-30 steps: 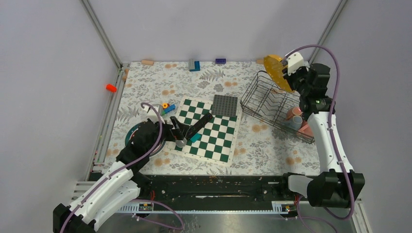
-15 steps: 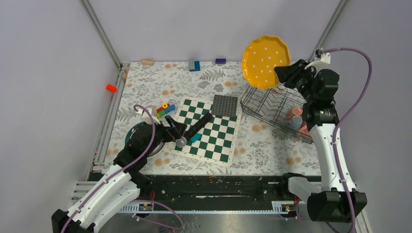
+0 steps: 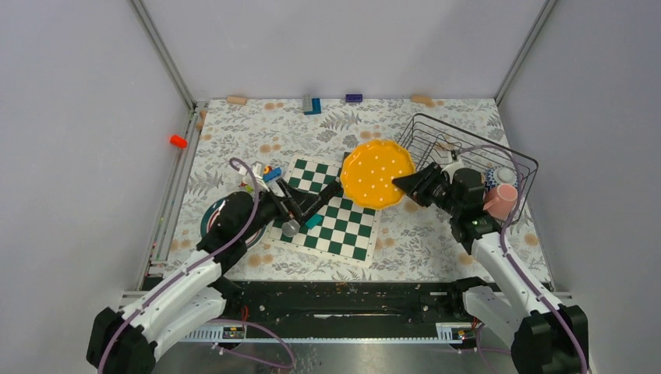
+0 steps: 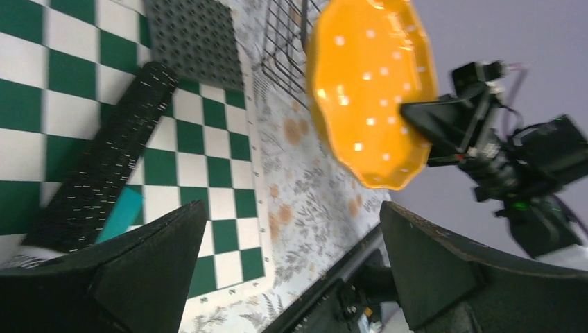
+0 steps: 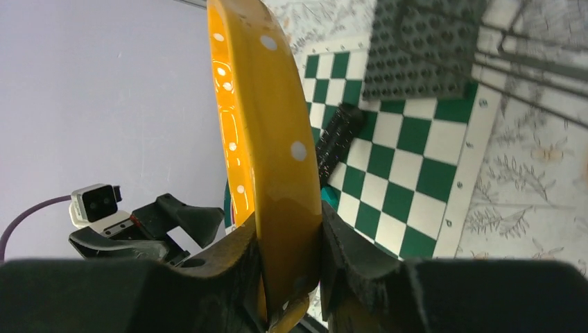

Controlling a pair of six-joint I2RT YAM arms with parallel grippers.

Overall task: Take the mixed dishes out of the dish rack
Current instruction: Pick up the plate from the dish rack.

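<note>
While above the bench (image 3: 436, 226), between dish rack (image 3: 448, 125) and chessboard (image 3: 343, 222), carries yellow-orange plate (image 3: 378, 173) tilted, probably for clearance on the way to a set-down spot. Leaves mugs (image 3: 500, 201) racked at the near end. Pinches plate's rim between right fingers (image 5: 229, 270) for a firm hold. Holds left fingers (image 4: 139, 270) spread wide and empty.

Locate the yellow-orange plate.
In the top view, the yellow-orange plate hangs right of centre, clamped by the right gripper over the far corner of the chessboard, beside the dish rack.

Floral table (image 3: 436, 234) with chessboard (image 3: 351, 222), dish rack (image 3: 436, 139), scattered toy blocks (image 3: 312, 104)
</note>
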